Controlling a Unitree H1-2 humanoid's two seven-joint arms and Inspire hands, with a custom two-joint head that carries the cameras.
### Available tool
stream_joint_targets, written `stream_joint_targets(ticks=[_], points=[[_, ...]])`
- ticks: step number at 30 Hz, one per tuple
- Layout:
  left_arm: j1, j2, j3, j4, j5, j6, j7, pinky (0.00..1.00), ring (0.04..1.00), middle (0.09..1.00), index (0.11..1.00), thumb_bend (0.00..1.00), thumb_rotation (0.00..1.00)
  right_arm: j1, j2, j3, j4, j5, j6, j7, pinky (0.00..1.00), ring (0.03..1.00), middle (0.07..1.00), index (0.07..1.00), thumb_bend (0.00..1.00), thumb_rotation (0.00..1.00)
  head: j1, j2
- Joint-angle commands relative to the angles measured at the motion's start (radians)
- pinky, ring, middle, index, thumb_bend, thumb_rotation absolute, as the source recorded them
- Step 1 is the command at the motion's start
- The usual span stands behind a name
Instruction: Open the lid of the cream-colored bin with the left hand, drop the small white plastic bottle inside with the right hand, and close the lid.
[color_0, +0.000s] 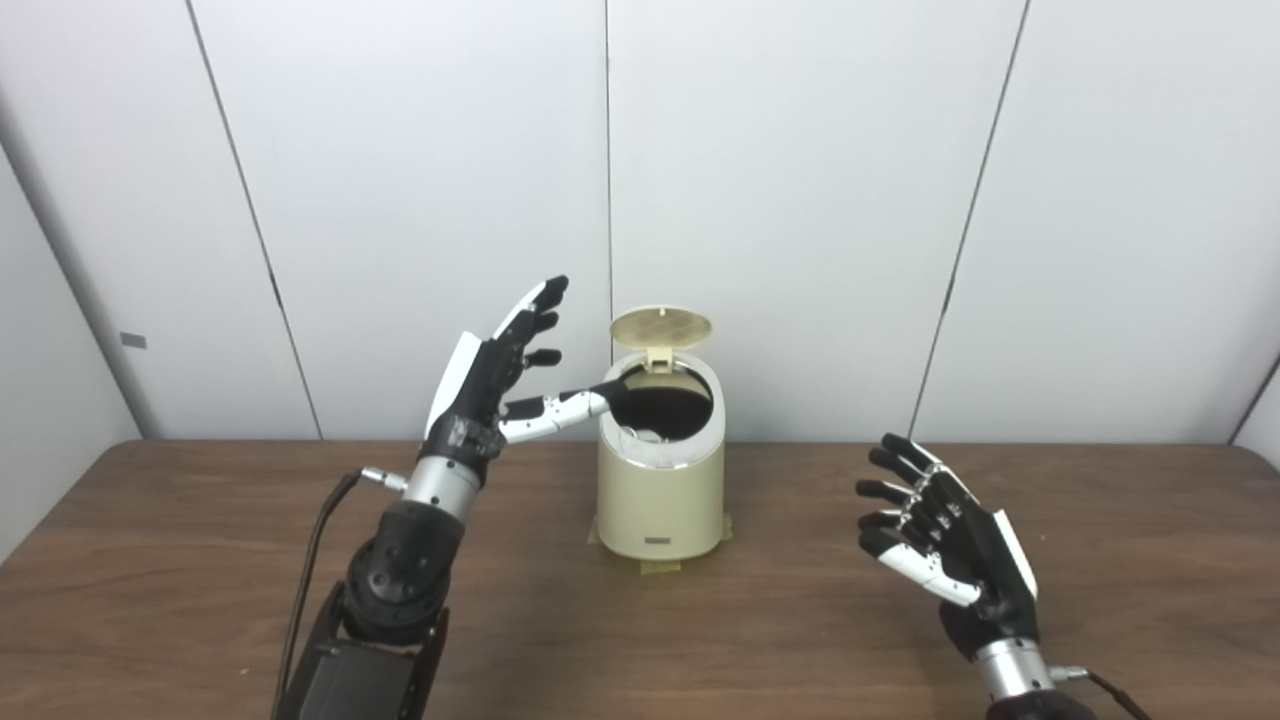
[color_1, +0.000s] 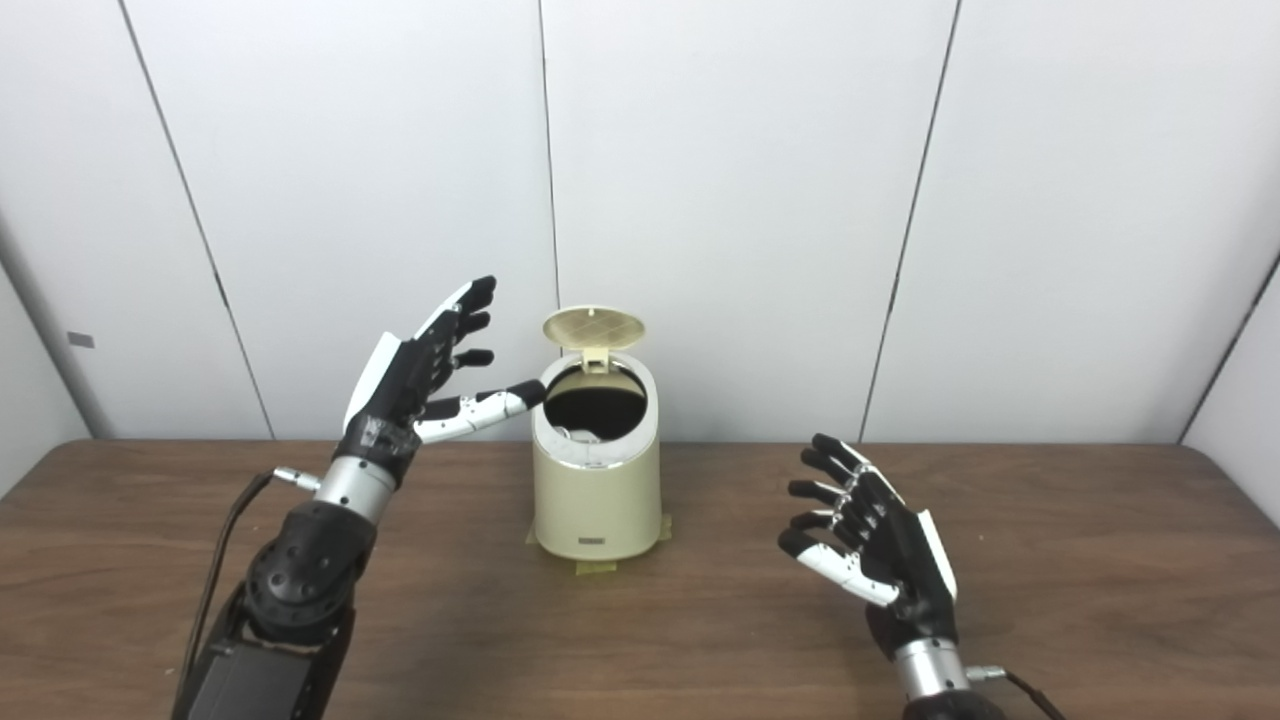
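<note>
The cream-colored bin (color_0: 660, 490) stands in the middle of the table with its round lid (color_0: 660, 327) tipped up at the back. Something white, likely the small bottle (color_0: 640, 438), shows low inside the dark opening. My left hand (color_0: 500, 375) is raised just left of the bin, open, its thumb reaching to the bin's rim. Over the table to the right of the bin, my right hand (color_0: 935, 535) hovers open with spread fingers and holds nothing.
The bin stands on tape patches (color_0: 660, 567) stuck to the brown wooden table (color_0: 200, 560). A white panel wall (color_0: 800, 200) closes the back. A black cable (color_0: 315, 560) runs from the left wrist down to the front edge.
</note>
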Motion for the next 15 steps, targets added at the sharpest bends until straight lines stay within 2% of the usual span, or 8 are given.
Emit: stream_joint_targets(ticks=[1, 5, 8, 11, 15], points=[[-0.108, 0.012, -0.010, 0.015, 0.022, -0.024, -0.003, 0.81, 0.949, 0.967, 0.960, 0.92, 0.31, -0.006, 0.014, -0.001, -0.038, 0.000, -0.012, -0.008, 0.52, 0.691, 0.793, 0.787, 0.84, 0.30, 0.000, 0.000], [-0.176, 0.027, -0.048, 0.083, 0.060, -0.016, -0.028, 0.86, 0.987, 0.998, 0.975, 0.92, 0.30, -0.007, 0.020, -0.007, -0.035, 0.008, -0.003, -0.008, 0.52, 0.692, 0.796, 0.787, 0.85, 0.29, -0.005, -0.002], [-0.216, 0.045, -0.090, 0.118, 0.125, -0.003, -0.035, 0.91, 0.999, 1.000, 0.989, 0.91, 0.35, -0.007, 0.023, -0.007, -0.043, 0.006, 0.001, -0.009, 0.53, 0.689, 0.792, 0.779, 0.85, 0.28, -0.010, -0.003], [-0.244, 0.051, -0.110, 0.157, 0.150, -0.004, -0.042, 0.95, 1.000, 0.996, 0.964, 0.93, 0.39, -0.005, 0.027, -0.004, -0.054, -0.012, 0.001, -0.019, 0.52, 0.683, 0.789, 0.777, 0.85, 0.29, -0.013, -0.008], [-0.261, 0.058, -0.137, 0.198, 0.185, -0.025, -0.046, 0.90, 0.993, 0.971, 0.931, 0.95, 0.40, -0.001, 0.034, 0.001, -0.070, -0.024, 0.008, -0.029, 0.50, 0.663, 0.786, 0.772, 0.84, 0.29, -0.020, -0.009]])
